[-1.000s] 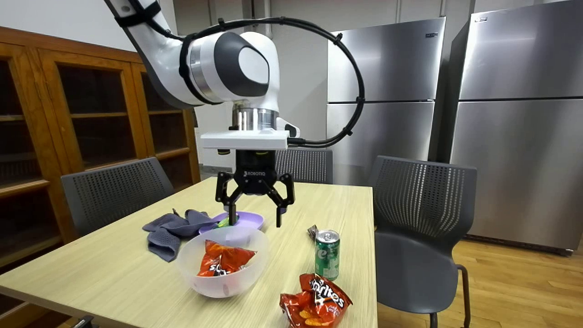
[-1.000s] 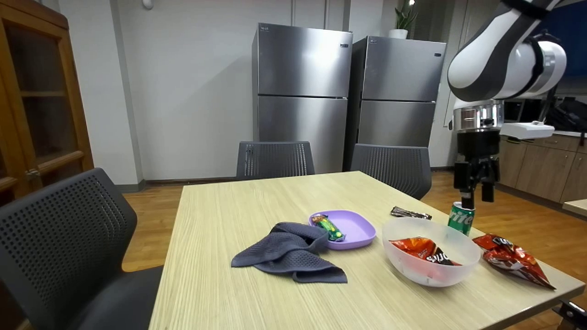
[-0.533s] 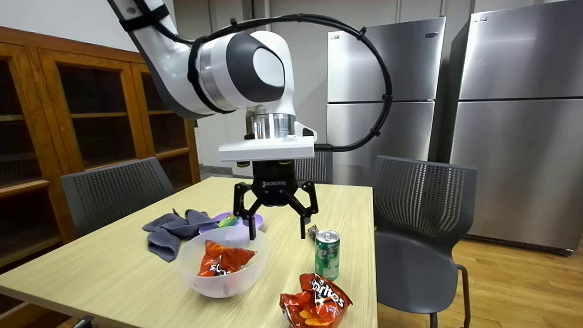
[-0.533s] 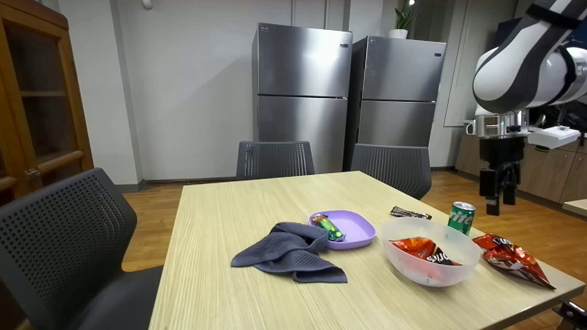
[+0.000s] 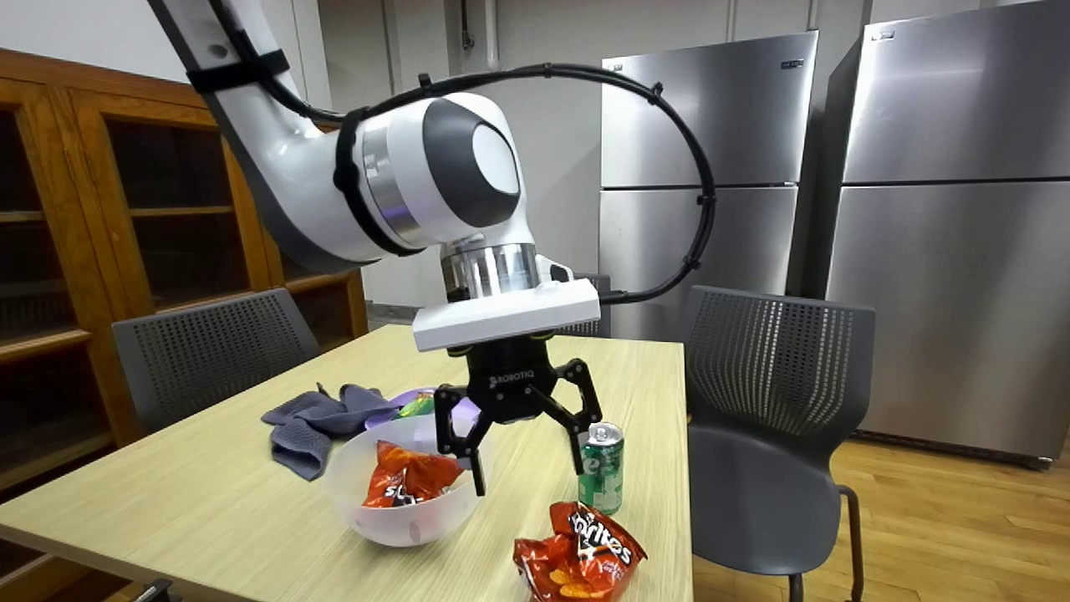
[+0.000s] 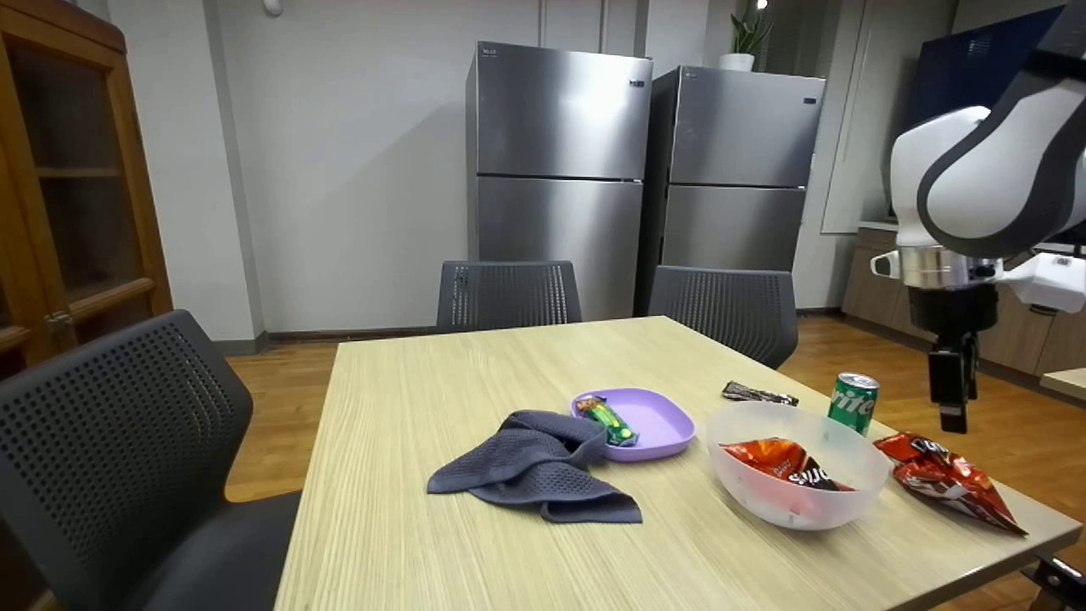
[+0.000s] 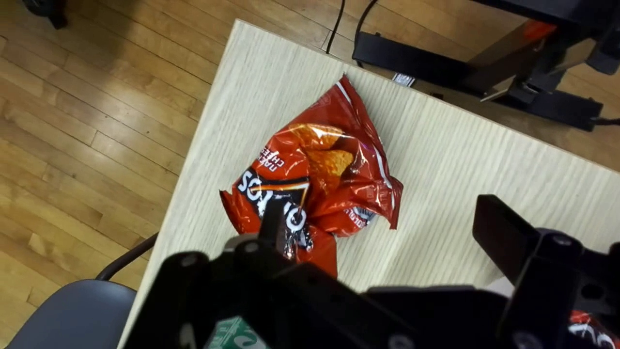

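Pincer (image 5: 529,482): working remotely, I held it wide and empty above the surface (image 7: 436,169).
Bag (image 7: 315,179): lay below, near the surface's corner, offset toward the finger (image 5: 577,451) nearer the can (image 5: 603,485).

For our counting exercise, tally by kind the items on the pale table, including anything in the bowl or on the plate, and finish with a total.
Red chip bags: 2
Small bar-shaped packets: 2
Green can: 1
Translucent bowl: 1
Purple plate: 1
Dark cloth: 1
Total: 8
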You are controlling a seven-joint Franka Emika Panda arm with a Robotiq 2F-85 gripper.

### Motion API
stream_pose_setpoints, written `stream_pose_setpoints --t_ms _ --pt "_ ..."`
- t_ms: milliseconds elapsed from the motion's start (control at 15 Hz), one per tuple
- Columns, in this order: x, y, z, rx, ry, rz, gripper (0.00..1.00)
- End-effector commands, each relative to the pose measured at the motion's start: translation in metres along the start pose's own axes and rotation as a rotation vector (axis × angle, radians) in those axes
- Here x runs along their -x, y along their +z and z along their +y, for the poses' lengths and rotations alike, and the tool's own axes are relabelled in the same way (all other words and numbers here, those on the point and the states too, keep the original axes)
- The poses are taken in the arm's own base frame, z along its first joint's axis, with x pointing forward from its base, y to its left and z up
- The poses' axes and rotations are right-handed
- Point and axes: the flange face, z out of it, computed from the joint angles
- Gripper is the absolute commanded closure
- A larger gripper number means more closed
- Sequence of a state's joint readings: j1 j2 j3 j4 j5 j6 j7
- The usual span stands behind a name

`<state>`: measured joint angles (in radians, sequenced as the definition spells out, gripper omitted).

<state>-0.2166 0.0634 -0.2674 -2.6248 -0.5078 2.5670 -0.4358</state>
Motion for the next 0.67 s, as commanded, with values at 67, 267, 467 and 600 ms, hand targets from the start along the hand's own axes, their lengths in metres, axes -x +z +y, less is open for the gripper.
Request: stream_pose_setpoints --t_ms 67,267,467,600 --pt "0.0 0.023 -0.011 0.046 -0.021 0.002 0.0" --pt "-0.003 0.035 -0.016 0.054 0.017 0.027 0.0" --pt "-0.006 0.043 -0.018 0.07 0.063 0.048 0.0" --pt "-0.005 0.048 -0.018 0.091 0.083 0.05 0.0"
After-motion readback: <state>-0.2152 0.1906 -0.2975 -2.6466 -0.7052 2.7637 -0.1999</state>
